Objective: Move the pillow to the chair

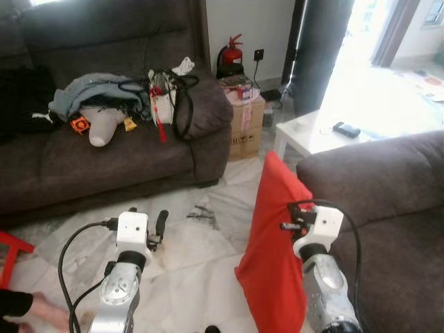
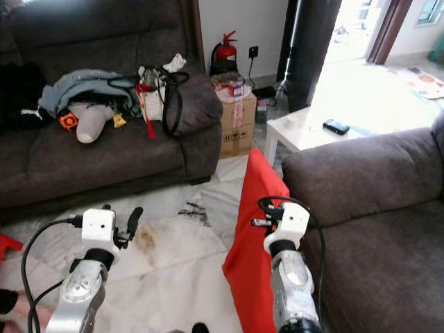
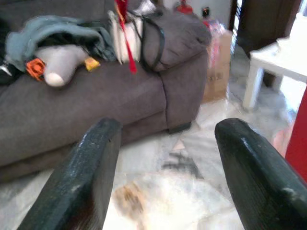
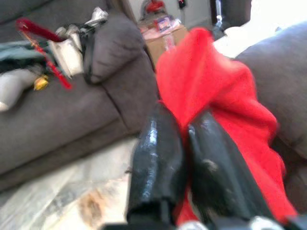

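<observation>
A red pillow (image 1: 272,243) hangs upright beside the arm of the dark grey armchair (image 1: 388,208) at the right. My right gripper (image 4: 184,158) is shut on the pillow's red fabric (image 4: 211,91), with cloth pinched between the two black fingers. The right wrist (image 1: 316,229) sits against the pillow's right side, next to the armchair's arm. My left gripper (image 3: 168,158) is open with nothing between its fingers, held over the marble floor (image 1: 187,257) in front of the sofa.
A grey sofa (image 1: 104,152) at the back carries clothes, a bag and a plush toy. A cardboard box (image 1: 244,118) and a red fire extinguisher (image 1: 230,55) stand by the wall. A white side table (image 1: 326,132) holds a phone. A person's bare feet show at the lower left.
</observation>
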Controlling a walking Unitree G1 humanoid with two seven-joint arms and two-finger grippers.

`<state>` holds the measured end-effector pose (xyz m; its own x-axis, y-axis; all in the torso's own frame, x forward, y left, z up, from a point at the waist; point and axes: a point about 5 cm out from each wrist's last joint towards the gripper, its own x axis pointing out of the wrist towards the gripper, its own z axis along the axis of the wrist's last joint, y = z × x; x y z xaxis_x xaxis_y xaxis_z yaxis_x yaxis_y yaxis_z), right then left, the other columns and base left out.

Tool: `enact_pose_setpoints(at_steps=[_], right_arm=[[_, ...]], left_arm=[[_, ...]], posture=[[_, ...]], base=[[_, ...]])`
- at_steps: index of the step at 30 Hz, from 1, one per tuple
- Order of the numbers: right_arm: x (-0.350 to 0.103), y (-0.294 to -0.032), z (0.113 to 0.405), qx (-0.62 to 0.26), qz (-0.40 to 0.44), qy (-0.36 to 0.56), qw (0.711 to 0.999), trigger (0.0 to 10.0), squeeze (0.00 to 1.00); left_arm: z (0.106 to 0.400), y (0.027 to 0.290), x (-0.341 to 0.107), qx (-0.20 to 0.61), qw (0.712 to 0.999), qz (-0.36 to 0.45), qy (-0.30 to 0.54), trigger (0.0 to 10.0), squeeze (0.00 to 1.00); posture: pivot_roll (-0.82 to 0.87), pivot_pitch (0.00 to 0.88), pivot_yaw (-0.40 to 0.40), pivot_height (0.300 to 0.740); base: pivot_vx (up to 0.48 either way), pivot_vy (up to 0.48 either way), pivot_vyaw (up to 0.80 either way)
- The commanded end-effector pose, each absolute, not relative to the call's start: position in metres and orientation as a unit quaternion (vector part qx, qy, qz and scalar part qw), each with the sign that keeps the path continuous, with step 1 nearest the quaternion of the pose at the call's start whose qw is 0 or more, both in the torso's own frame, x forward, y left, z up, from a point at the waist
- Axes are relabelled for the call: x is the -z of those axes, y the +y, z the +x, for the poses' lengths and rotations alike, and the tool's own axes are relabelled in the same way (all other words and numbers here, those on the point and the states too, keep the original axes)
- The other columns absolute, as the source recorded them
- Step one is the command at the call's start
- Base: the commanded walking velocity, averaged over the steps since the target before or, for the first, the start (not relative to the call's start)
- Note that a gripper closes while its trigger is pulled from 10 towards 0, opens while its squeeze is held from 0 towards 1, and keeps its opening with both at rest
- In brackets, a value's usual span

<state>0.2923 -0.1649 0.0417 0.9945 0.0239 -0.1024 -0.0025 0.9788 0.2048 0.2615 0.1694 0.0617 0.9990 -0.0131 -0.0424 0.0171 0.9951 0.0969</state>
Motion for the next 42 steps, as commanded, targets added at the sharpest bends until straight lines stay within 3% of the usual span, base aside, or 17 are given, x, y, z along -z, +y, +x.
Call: enact_pose_setpoints(at_steps=[1, 9, 42], right_arm=[[-0.0682, -0.1572, 0.3064, -0.025, 0.099, -0.01, 0.995, 10.0, 0.0], [-0.0681, -0.1568, 0.307, -0.025, 0.103, -0.006, 0.994, 10.0, 0.0], [-0.0659, -0.1601, 0.3082, -0.02, 0.096, 0.006, 0.995, 10.0, 0.0]], left_arm=[[0.2649, 0.1748, -0.0656, -0.001, 0.999, 0.051, 0.016, 10.0, 0.0], [0.2643, 0.1753, -0.065, -0.005, 0.999, 0.05, 0.017, 10.0, 0.0], [0.2649, 0.1714, -0.0647, -0.001, 0.999, 0.048, 0.012, 10.0, 0.0]], posture=[[0.03, 0.047, 0.045, 0.74], [0.02, 0.053, 0.04, 0.74], [0.02, 0.045, 0.039, 0.74]], base=[[0.0, 0.285, 0.0], [0.0, 0.278, -0.07], [0.0, 0.042, -0.8]])
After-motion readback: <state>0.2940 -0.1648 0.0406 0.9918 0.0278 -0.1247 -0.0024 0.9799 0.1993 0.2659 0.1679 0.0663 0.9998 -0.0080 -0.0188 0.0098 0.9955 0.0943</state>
